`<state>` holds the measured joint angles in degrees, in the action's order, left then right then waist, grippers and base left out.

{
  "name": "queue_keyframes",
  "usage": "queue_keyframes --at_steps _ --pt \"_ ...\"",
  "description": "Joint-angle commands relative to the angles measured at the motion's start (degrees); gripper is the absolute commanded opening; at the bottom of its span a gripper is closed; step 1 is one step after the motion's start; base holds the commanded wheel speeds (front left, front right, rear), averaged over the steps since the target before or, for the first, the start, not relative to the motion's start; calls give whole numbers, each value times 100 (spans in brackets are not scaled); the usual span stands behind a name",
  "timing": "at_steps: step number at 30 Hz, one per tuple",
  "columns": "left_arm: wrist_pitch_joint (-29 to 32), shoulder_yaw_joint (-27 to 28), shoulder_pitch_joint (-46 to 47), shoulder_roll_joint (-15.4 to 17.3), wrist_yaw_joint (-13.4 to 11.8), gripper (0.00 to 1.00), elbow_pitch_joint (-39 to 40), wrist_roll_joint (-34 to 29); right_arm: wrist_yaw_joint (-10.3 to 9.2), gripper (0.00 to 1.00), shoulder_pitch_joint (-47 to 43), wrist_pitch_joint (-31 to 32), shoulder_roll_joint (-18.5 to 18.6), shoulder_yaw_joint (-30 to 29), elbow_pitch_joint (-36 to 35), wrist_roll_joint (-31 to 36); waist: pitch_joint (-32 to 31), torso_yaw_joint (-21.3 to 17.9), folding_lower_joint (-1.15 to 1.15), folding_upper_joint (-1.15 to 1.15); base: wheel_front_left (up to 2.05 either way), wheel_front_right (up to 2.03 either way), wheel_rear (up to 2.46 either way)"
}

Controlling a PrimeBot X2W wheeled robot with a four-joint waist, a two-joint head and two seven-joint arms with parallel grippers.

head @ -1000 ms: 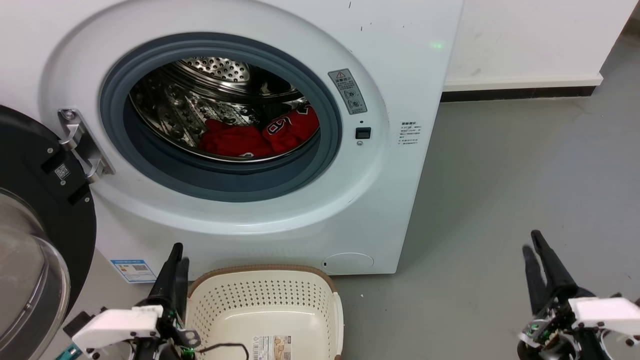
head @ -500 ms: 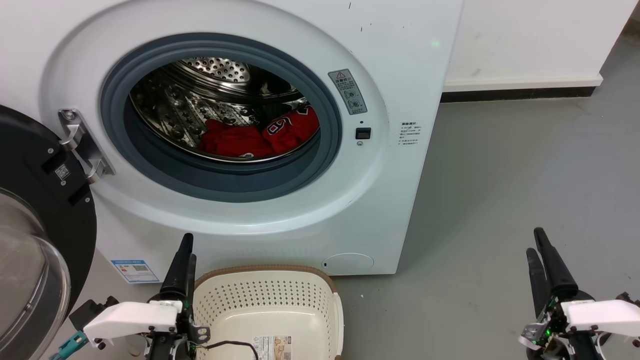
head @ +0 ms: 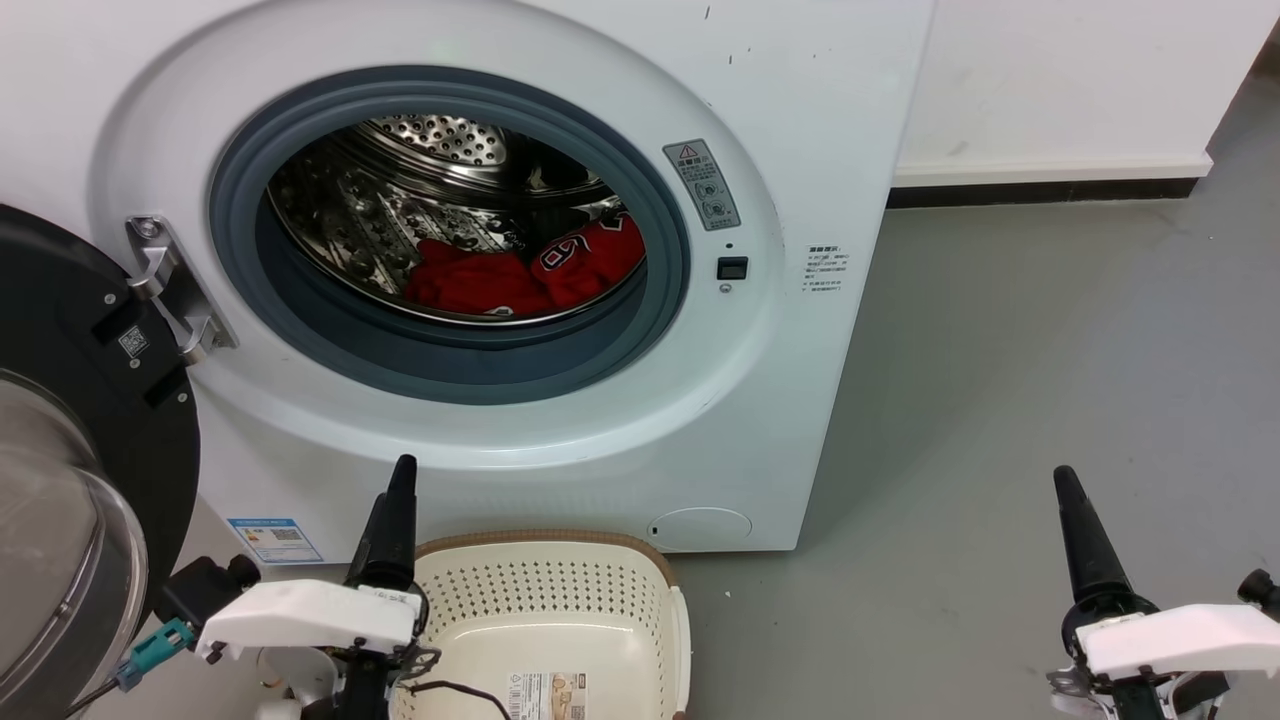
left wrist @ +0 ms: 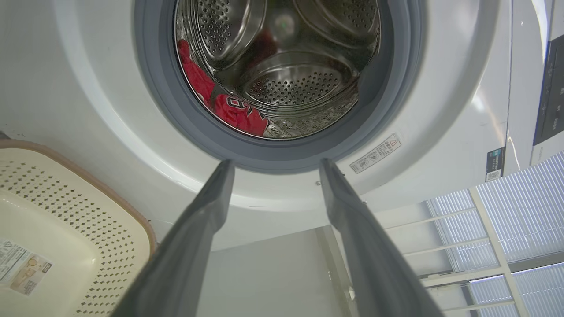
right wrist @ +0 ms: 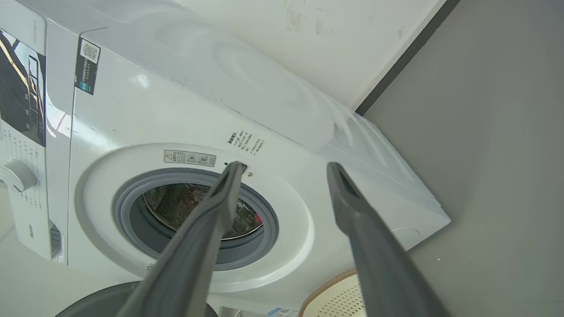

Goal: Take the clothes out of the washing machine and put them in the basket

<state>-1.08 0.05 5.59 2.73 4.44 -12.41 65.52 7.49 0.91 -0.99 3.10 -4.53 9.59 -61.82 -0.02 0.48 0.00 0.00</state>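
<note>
While its door stands open, the washing machine: white front-loader on a grey floor, its round grey-rimmed porthole facing the robot.
Door: black-framed glass, swung out to the robot's left on a metal hinge.
Drum: perforated steel, holding both red garments low at its front right.
Jersey: bright red with white-and-black numerals, crumpled on the drum's right side.
Plainer red garment: heaped just left of the jersey and touching it.
Warning sticker: on the white front, right of the porthole rim.
Basket: cream perforated plastic with a brown rim, on the floor just in front of the machine, below the porthole.
Basket contents: a label sticker on its bottom.
Left gripper: fingers spread wide and gripping nothing, raised beside the basket's left edge, tips towards the lower rim of the porthole.
Right gripper: fingers likewise parted wide and unladen, over the floor well to the right of the machine and basket.
</note>
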Motion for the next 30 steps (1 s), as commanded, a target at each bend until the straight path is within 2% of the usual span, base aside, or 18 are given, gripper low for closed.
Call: queue_keyframes --at_steps 1,13,30 --pt "-61 -45 172 12 -42 100 109 -259 1 100 13 -63 30 20 -126 285 -2 5 0 0 0 0 0" --pt "-307 -241 232 40 -153 100 3 -1589 1 100 -109 -310 -4 42 -240 1576 -6 34 0 0 0 0 0" --pt "-608 -492 388 118 -290 100 -257 -2990 1 100 -181 -541 -18 94 -351 2926 13 90 0 0 0 0 0"
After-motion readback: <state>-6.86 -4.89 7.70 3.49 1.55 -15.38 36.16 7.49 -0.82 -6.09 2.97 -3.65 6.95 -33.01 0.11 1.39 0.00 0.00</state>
